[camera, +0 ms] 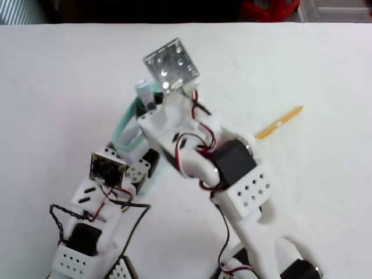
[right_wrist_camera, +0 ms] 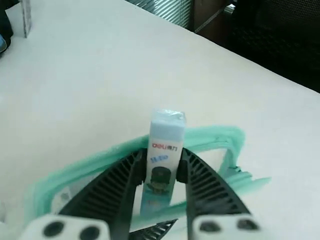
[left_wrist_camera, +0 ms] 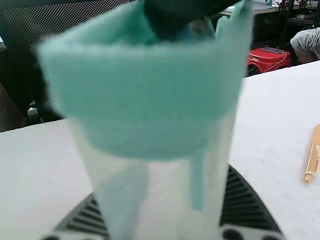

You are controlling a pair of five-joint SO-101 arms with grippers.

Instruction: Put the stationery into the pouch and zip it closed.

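The pouch (camera: 127,125), clear with a teal rim, lies open-mouthed at the middle of the table. My left gripper (camera: 144,167) is shut on its near edge; in the left wrist view the teal band (left_wrist_camera: 145,100) stands up between the jaws. My right gripper (right_wrist_camera: 161,162) is shut on a white and pale blue eraser (right_wrist_camera: 163,145), held upright just above the pouch's open mouth (right_wrist_camera: 212,137). From above, the eraser (camera: 143,92) sits at the far end of the pouch. An orange pen (camera: 279,121) lies on the table to the right, also in the left wrist view (left_wrist_camera: 312,155).
The table (camera: 58,87) is white and bare around the pouch. The right arm's body (camera: 232,168) crosses the middle of the high view. A red object (left_wrist_camera: 267,57) sits beyond the table's far edge.
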